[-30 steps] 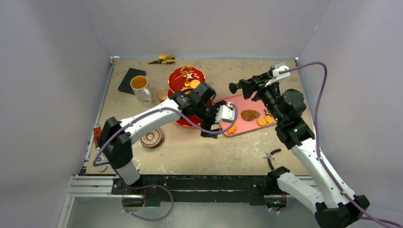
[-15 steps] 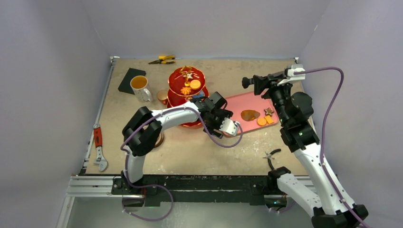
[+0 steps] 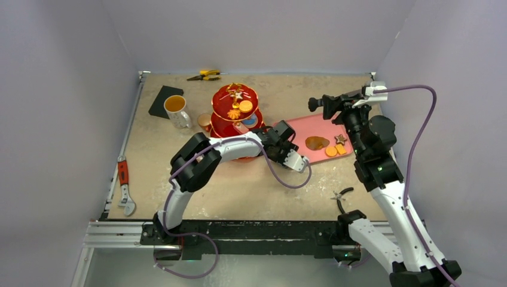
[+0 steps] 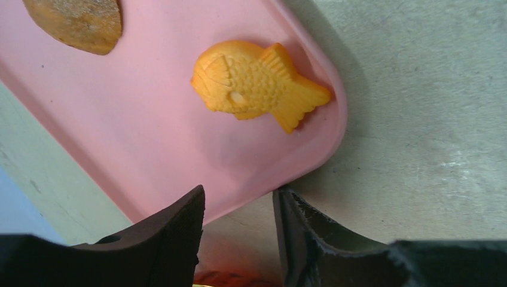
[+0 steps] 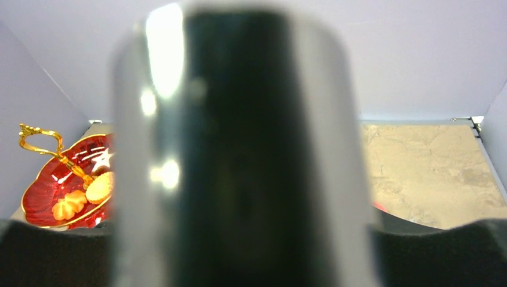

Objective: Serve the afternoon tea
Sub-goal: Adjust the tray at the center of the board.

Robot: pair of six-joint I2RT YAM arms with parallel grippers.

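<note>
Lilac-grey walls box in your tan table (image 3: 251, 188). At its far middle stands the red three-tier stand (image 3: 235, 110) with biscuits on its tiers, and the white mug of amber tea (image 3: 177, 110) sits just to its left. The pink tray (image 3: 317, 127) lies to the right of the stand. Your left gripper (image 4: 239, 197) hangs over the tray's near corner, its jaws apart with nothing between them. Just ahead of them a fish-shaped pastry (image 4: 257, 84) lies flat on the tray, and a brown biscuit (image 4: 75, 21) lies farther in. Your right gripper (image 3: 332, 104) is raised above the tray's far edge, clasped on a dark cylindrical object, which fills its wrist view as a glossy dark blur.
</note>
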